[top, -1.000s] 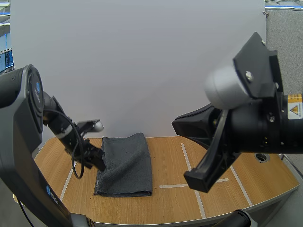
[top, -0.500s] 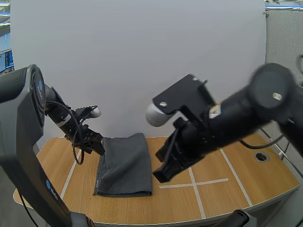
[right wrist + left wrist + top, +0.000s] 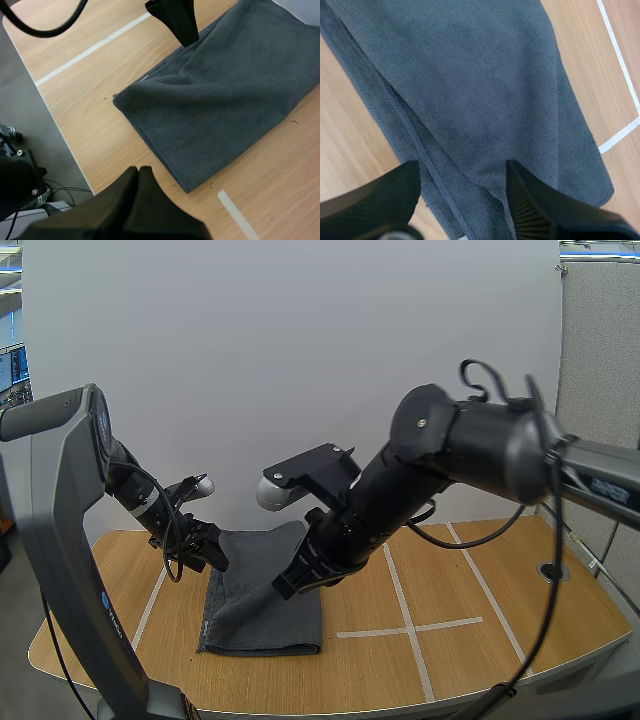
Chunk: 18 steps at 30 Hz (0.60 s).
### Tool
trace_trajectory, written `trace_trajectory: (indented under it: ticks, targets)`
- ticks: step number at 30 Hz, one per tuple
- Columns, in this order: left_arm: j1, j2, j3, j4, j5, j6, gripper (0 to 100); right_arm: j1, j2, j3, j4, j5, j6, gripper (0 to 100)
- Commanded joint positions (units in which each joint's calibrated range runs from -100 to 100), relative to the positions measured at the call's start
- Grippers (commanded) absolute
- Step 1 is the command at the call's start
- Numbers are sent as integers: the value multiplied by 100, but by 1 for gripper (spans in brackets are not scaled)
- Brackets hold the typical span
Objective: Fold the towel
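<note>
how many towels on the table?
1: a dark grey towel on the left half of the table, left gripper at its far-left corner, right gripper over it.

Wooden table, crossed by white tape lines. Small round hole near its right edge (dark inside). Plain white wall behind.

No word, number or brand name can be read anywhere. The left arm carries two small round blue badges, one near the top of its upright link and one lower down. The marks inside them are too small to make out.
</note>
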Motion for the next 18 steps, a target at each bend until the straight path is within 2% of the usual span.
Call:
trace_trajectory:
  ticks: [1, 5, 13, 18]
  targets:
    - [-14, 494, -243, -351, 96, 163, 82, -25, 839, 17, 122, -750, -356, 0]
    - [-14, 591, -243, -489, 84, 236, 82, -25, 1136, 44, 110, -890, -474, 0]
    - [-14, 688, -326, -489, -30, 295, 81, -25, 1573, 624, -8, -1913, -761, 0]
    - [-14, 837, -365, -638, -50, 295, 81, -25, 2214, 726, 32, -2671, -966, 0]
